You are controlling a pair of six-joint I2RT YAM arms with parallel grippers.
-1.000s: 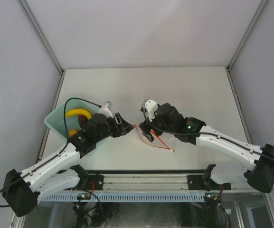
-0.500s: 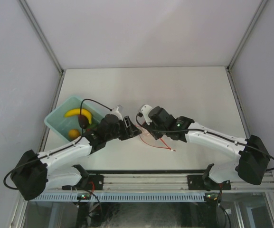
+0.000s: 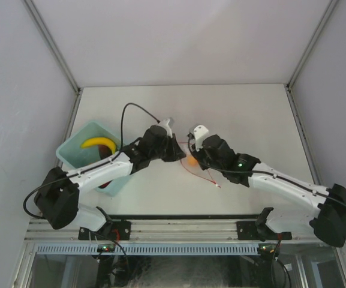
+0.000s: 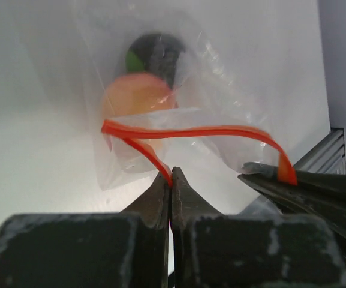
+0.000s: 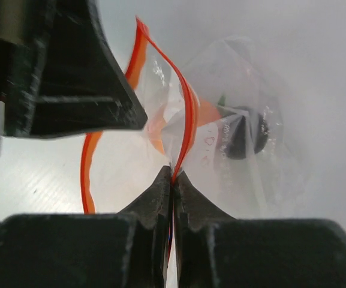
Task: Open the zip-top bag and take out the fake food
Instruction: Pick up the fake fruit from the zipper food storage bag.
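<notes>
The zip-top bag (image 3: 204,177) lies at the table's middle between my two grippers, clear plastic with a red-orange zip strip (image 4: 190,130). Its mouth is parted into two strip halves. My left gripper (image 4: 171,180) is shut on the near half of the strip. My right gripper (image 5: 173,176) is shut on the other half (image 5: 187,114). Fake food is inside the bag: an orange-peach fruit (image 4: 138,99) and a dark piece with a green spot (image 4: 158,53). From above, the left gripper (image 3: 176,153) and the right gripper (image 3: 190,157) almost meet over the orange fruit (image 3: 192,161).
A light blue bin (image 3: 71,147) stands at the left edge of the table with a yellow banana (image 3: 98,143) in it, and the left arm passes over its near corner. The right gripper's fingers (image 4: 316,189) cross the left wrist view at lower right.
The left arm has moved in toward the middle of the table. Both grippers, open a second ago, have shut on the bag's zip strip, one on each half.
</notes>
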